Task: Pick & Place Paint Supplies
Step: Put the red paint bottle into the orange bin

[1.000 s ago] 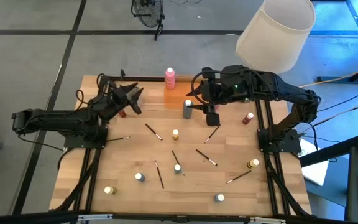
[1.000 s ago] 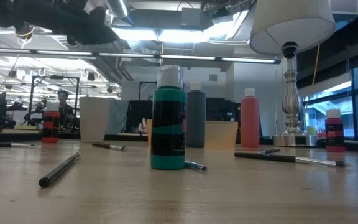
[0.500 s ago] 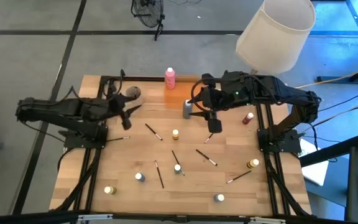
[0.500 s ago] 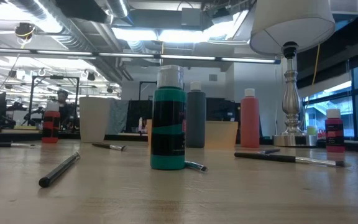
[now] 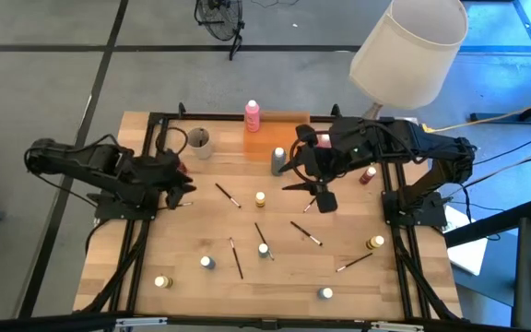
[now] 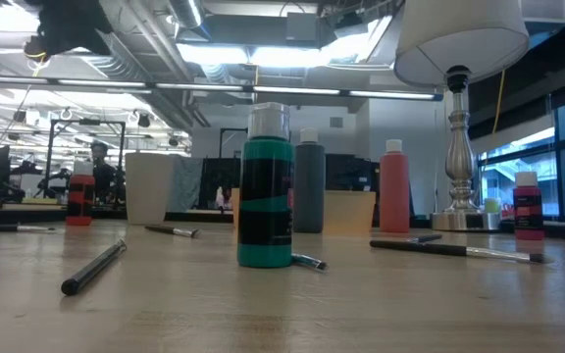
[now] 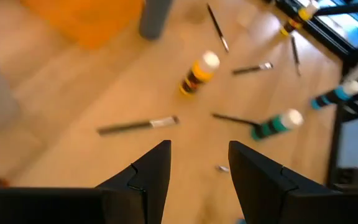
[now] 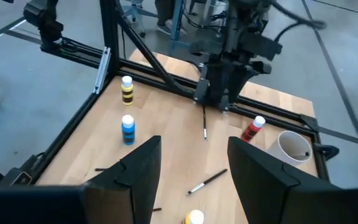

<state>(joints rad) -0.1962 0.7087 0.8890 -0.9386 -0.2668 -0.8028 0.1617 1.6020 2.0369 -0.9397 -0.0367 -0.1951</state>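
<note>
Left gripper (image 5: 184, 187) is hovering at the left-middle of the high view, fingers part open and empty, just beside a thin brush (image 5: 181, 204) and a white-lidded red pot (image 5: 181, 169). Right gripper (image 5: 295, 176) is hanging right of centre, jaws also part open and empty, beside the grey bottle (image 5: 277, 161), which is standing just in front of the orange tray (image 5: 264, 145). A pink bottle (image 5: 252, 116) is standing at the table's upper edge. Other pots and brushes are lying scattered across the lower half.

near edge: bare wood between scattered pots | centre: brushes (image 5: 228, 195) and white-lidded yellow pot (image 5: 260, 198) crowd passage | far edge: grey bottle (image 5: 277, 161), orange tray (image 5: 264, 144), cup (image 5: 198, 143) block
</note>
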